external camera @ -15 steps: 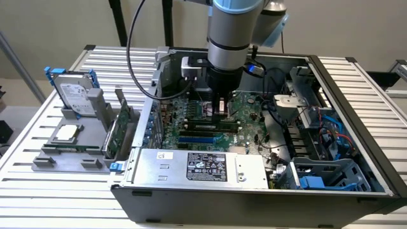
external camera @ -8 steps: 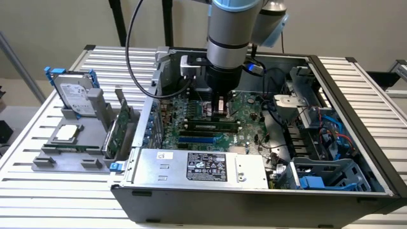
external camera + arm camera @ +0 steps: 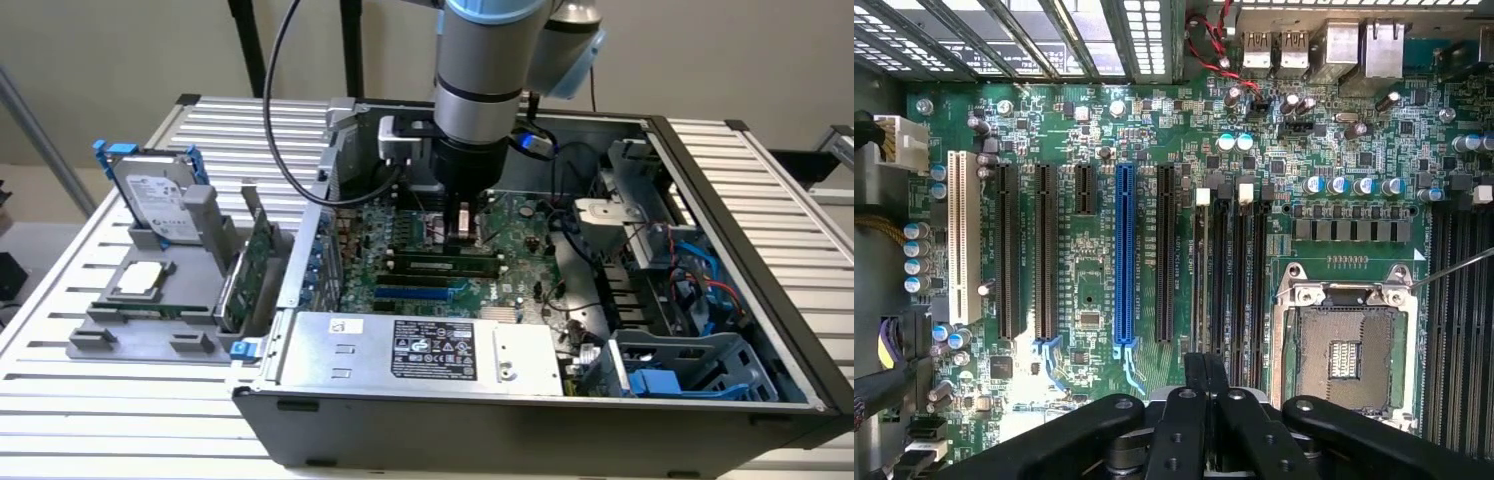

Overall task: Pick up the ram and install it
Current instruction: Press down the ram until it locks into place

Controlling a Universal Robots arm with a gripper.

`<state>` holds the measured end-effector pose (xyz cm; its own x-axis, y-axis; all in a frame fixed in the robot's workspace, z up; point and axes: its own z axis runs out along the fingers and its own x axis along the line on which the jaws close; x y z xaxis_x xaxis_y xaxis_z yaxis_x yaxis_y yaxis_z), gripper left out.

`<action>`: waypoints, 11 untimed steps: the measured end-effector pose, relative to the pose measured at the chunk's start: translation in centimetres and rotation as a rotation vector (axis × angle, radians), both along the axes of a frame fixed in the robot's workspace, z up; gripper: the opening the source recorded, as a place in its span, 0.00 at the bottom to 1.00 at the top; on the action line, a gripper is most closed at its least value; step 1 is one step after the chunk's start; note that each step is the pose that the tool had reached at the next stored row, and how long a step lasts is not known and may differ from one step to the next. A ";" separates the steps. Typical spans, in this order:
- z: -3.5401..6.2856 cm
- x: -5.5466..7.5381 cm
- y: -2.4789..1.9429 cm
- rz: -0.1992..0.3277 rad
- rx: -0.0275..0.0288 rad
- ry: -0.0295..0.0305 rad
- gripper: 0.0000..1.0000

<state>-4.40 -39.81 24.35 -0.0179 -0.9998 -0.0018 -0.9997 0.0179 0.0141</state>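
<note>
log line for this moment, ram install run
gripper: shut, empty | position: inside case, over motherboard | ram: in a memory slot

A plain beige wall (image 3: pixel 120 50) stands behind the work area, evenly lit with no strong shadows. The table (image 3: pixel 80 420) is made of pale metal slats running side by side. Two dark poles (image 3: pixel 250 45) rise at the back, and a grey metal bar (image 3: pixel 40 130) leans at the exterior view's left.
</note>
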 end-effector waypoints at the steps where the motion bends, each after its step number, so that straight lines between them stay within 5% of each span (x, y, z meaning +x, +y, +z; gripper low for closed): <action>1: 0.00 0.0 0.00 0.000 0.0000 0.0000 0.00; 11: -0.42 0.0 0.01 0.000 0.0000 -0.0001 0.00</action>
